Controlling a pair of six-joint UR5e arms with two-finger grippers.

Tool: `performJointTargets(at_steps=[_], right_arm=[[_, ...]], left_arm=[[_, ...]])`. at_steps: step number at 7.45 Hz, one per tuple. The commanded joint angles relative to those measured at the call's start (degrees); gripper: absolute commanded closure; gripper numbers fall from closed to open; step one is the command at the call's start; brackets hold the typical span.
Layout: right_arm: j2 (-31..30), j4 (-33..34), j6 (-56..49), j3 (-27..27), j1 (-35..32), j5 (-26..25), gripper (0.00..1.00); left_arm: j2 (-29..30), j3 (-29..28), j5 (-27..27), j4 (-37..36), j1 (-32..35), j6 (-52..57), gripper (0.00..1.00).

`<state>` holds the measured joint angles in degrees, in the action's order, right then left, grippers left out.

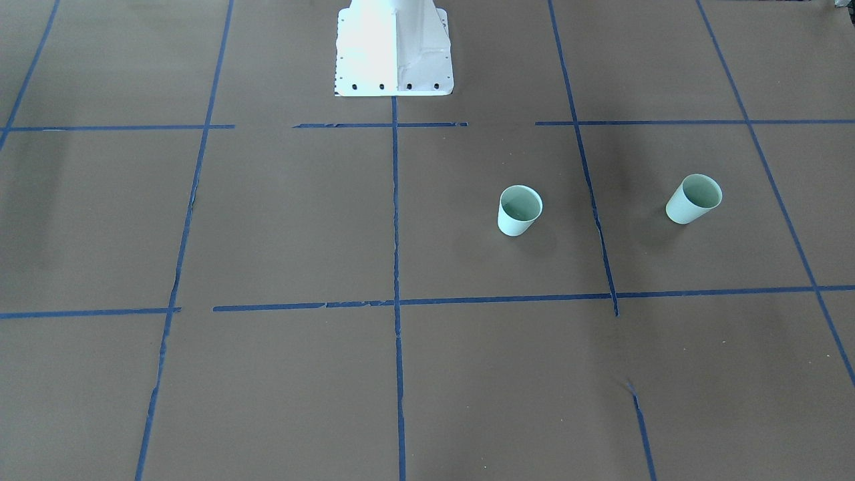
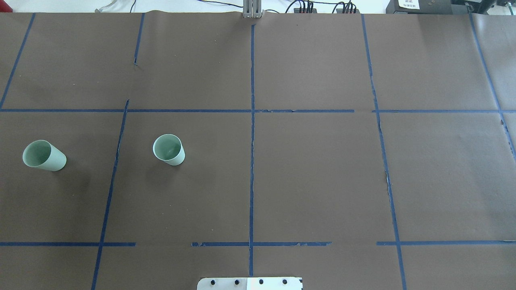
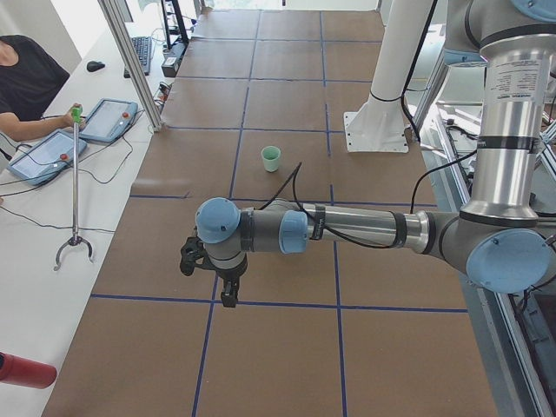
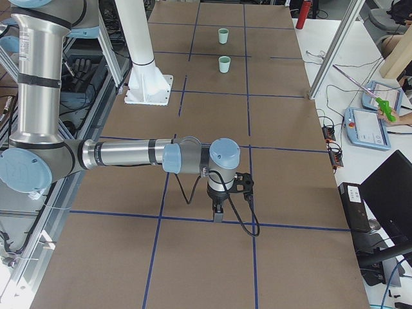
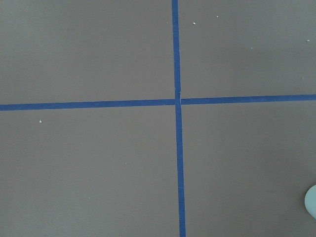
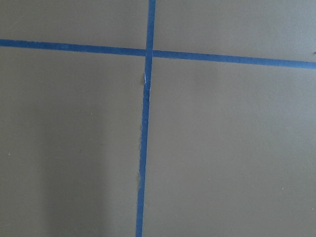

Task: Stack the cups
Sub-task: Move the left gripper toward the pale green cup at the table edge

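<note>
Two pale mint-green cups stand upright and apart on the brown table. One cup (image 2: 169,149) (image 1: 520,210) is left of the centre line, the other cup (image 2: 43,156) (image 1: 693,199) is near the table's left end. Both show far off in the exterior right view (image 4: 224,64) (image 4: 223,36). The exterior left view shows only one cup (image 3: 271,158). A pale green edge (image 5: 311,201) shows in the left wrist view. My left gripper (image 3: 228,295) hangs over the table's left end, my right gripper (image 4: 217,215) over the right end. I cannot tell whether either is open or shut.
Blue tape lines (image 2: 252,133) divide the table into squares. The white robot pedestal (image 1: 394,50) stands at the middle of the table's near edge. Operators with tablets (image 3: 52,152) and a grabber stick (image 3: 76,182) sit along the far side. Cables hang under both wrists.
</note>
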<state>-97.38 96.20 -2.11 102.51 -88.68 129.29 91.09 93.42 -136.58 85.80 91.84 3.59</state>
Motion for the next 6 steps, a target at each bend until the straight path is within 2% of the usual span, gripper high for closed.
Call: performJointTargets(at_steps=[1, 3, 4, 6], right_arm=[[0.0, 0.0, 0.0, 0.1, 0.0, 0.0, 0.0], [0.0, 0.0, 0.0, 0.0, 0.0, 0.0, 0.0], [0.0, 0.0, 0.0, 0.0, 0.0, 0.0, 0.0], [0.0, 0.0, 0.0, 0.0, 0.0, 0.0, 0.0]], left_arm=[[1.1, 0.7, 0.3, 1.0, -0.3, -0.2, 0.0], [1.6, 2.1, 0.3, 0.9, -1.7, -0.5, 0.0], [1.5, 4.6, 0.2, 0.9, -2.4, -4.7, 0.0], [1.6, 9.6, 0.2, 3.3, -8.9, -22.8, 0.0]])
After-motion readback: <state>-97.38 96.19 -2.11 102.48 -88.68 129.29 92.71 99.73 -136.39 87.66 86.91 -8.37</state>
